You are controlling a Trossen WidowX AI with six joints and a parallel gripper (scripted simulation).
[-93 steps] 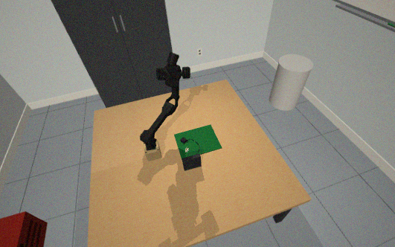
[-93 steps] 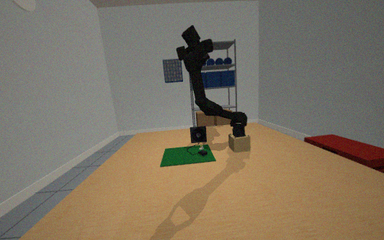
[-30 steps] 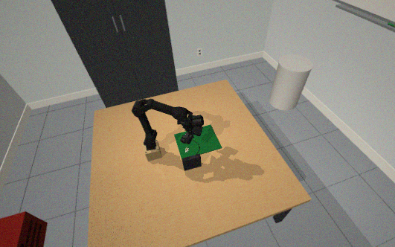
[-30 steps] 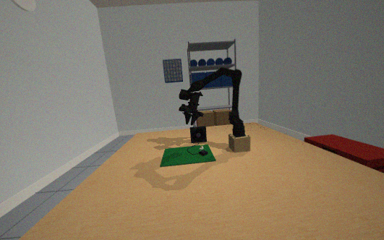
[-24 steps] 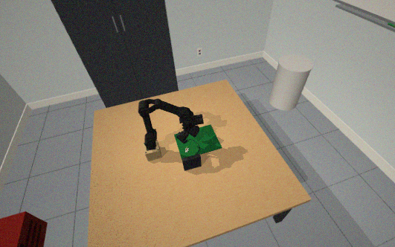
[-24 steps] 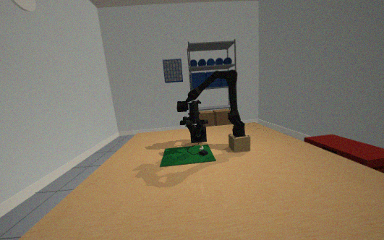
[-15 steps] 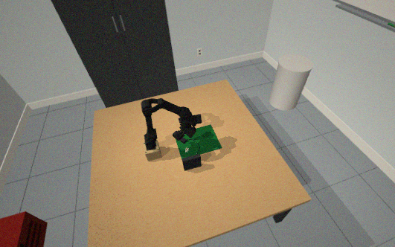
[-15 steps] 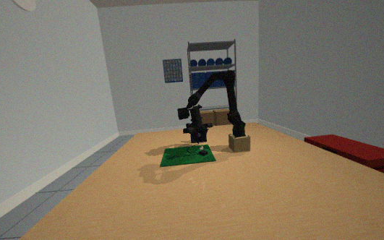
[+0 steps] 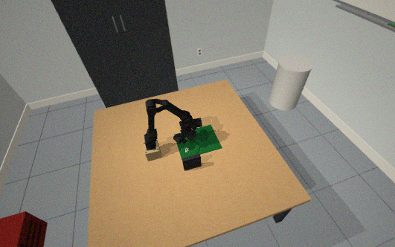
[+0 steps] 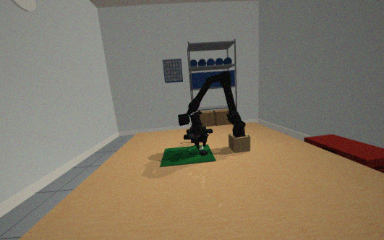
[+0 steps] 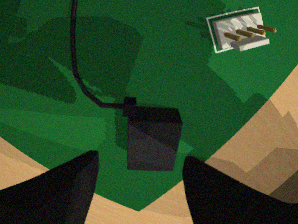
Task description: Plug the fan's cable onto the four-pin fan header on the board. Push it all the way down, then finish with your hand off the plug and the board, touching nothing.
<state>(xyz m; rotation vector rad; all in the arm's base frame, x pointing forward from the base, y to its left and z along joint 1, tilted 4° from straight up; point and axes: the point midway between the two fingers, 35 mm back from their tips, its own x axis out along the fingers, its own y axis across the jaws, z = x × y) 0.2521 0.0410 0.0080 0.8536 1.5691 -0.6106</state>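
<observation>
Pale gray walls and a blue-gray tiled floor surround a wooden table, which carries the green board. A tall dark cabinet stands well apart from the board, beyond the table's edge. The black arm rises from a tan block near the board and bends down over it. Just beside one edge of the board sits the boxy black fan. Low over a corner of the board, the gripper is released, its fingers apart with nothing grasped. The black plug lies on the board near that corner, unplugged, in the wrist view framed between the fingertips. A thin black cable runs from it in a curve across the board. The white four-pin header stands on the board near the plug, its pins bare.
</observation>
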